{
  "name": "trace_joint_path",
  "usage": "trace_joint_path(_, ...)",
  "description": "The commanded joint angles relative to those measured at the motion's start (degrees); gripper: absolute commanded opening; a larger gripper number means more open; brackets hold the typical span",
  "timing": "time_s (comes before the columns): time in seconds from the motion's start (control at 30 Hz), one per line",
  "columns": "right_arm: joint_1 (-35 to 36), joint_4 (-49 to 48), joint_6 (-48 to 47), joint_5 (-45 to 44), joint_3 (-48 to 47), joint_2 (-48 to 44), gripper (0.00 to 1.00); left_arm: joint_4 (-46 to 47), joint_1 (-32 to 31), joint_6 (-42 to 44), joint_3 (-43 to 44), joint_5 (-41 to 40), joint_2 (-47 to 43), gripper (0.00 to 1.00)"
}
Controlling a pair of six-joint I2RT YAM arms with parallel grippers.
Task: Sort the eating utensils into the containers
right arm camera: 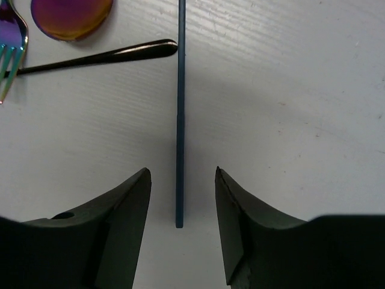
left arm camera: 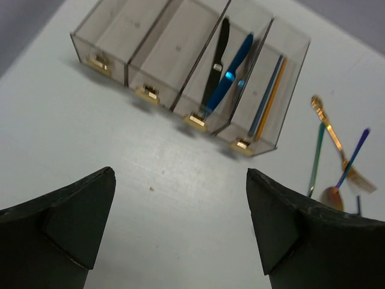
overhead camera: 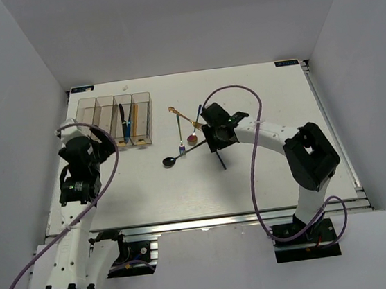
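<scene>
Four joined clear brownish containers (overhead camera: 99,113) stand at the back left, also in the left wrist view (left arm camera: 150,54). The third bin holds a black knife (left arm camera: 218,60) and a blue knife (left arm camera: 231,75); the fourth holds an orange chopstick (left arm camera: 272,96) and a grey one (left arm camera: 263,99). My left gripper (left arm camera: 180,217) is open and empty over bare table in front of the bins. My right gripper (right arm camera: 182,174) is open, its jaws either side of a dark blue-grey chopstick (right arm camera: 180,108) that lies on the table (overhead camera: 220,159).
Loose utensils lie mid-table: a gold piece (overhead camera: 181,116), a green fork (overhead camera: 179,133), an iridescent spoon (right arm camera: 71,15), a black spoon (overhead camera: 170,162) with its handle (right arm camera: 102,57) near the chopstick, and rainbow fork tines (right arm camera: 12,48).
</scene>
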State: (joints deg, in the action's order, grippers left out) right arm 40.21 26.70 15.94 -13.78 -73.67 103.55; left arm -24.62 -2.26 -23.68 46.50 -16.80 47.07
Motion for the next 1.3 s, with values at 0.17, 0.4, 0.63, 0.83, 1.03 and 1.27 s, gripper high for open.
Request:
trace_joint_path(0.17, -0.48, -1.21, -1.62, 3.23, 1.86, 2.18, 0.50, 0.36, -0.46, 0.22, -4.14, 3.17, -3.82, 0.98)
trace_joint_path(0.4, -0.57, 0.02, -1.80, 2.53, 1.77, 8.24, 0.32, 0.28, -0.55, 0.39, -4.14, 3.79, -3.65, 0.98)
trace_joint_path(0.63, -1.88, 1.34, 1.01, 1.92, 3.70, 5.88, 0.00, 0.10, -0.81, 0.39, -4.05, 3.18, -3.83, 0.98)
trace_joint_path(0.83, -3.03, 3.18, 4.27, -0.90, 3.19, -3.16, 0.00, 0.98, -0.73, 0.13, -4.49, 6.95, -3.56, 0.98)
trace_joint_path(1.03, -2.68, -4.59, 4.71, 13.56, 2.03, -10.11, 0.00, 8.60, -0.73, -4.08, -8.34, 32.41, -2.25, 0.98)
trace_joint_path(1.27, -1.36, -39.55, 21.39, 40.13, 17.13, -21.27, 0.00, 52.91, -10.62, -31.96, -22.25, 50.57, 3.11, 0.98)
